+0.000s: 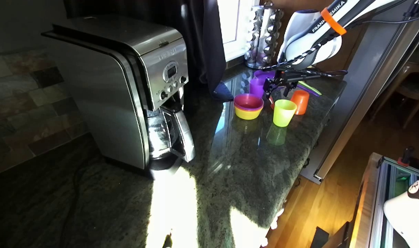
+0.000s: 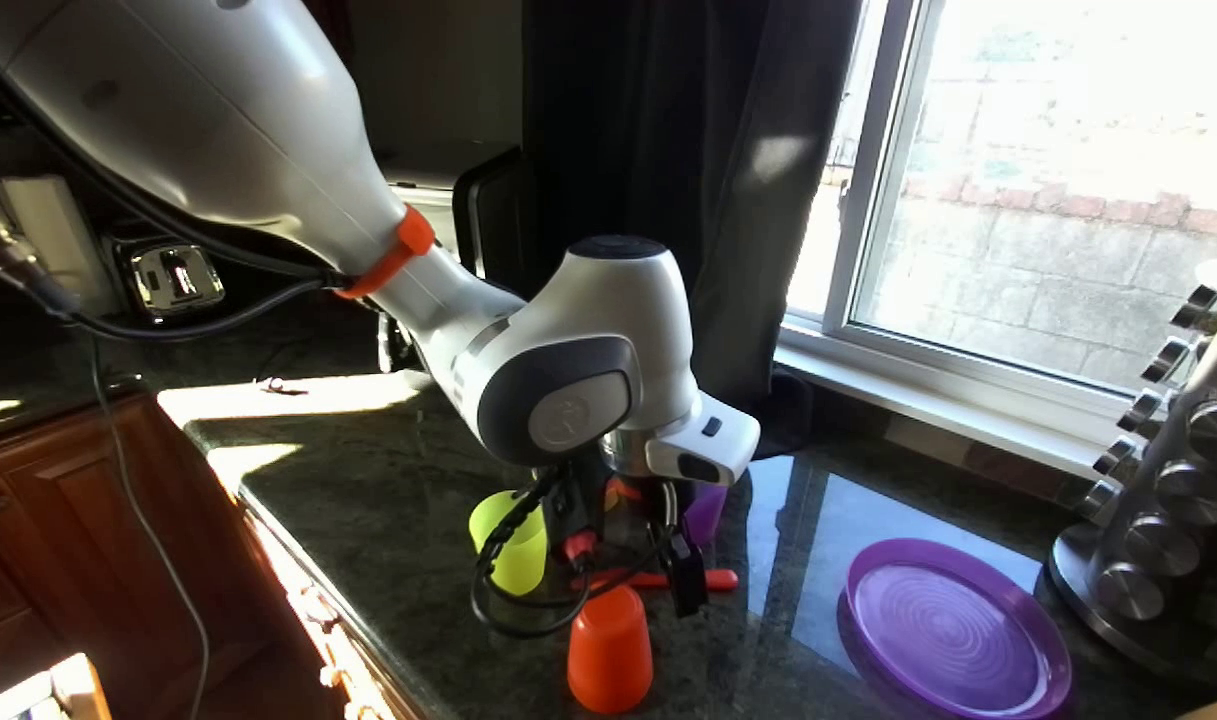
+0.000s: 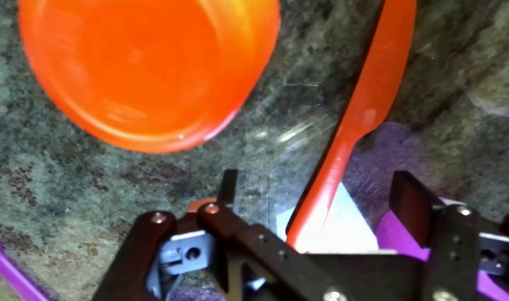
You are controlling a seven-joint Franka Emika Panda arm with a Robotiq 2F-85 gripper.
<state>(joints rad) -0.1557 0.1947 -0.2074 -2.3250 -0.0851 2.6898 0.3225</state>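
My gripper [image 3: 315, 184] stands spread, holding nothing. Red knife [image 3: 375, 92]: on the counter [image 3: 154, 179], handle [image 3: 319, 205] visible between my 2 fingers [image 3: 411, 209]. Caution: off-centre closing could swing it into the orange cup [image 3: 141, 79].

Coffee maker [image 1: 113, 96] at left in an exterior view; gripper [image 1: 276, 93] upper half, right of centre, jaws apart; lime cup [image 1: 284, 113] just below it, orange cup [image 1: 301, 101] right, bowl stack [image 1: 248, 114] left.

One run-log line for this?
tool: open, holding nothing | nearest: orange knife, lying on countertop | beside it: upside-down orange cup | nearby: lime cup, purple plate
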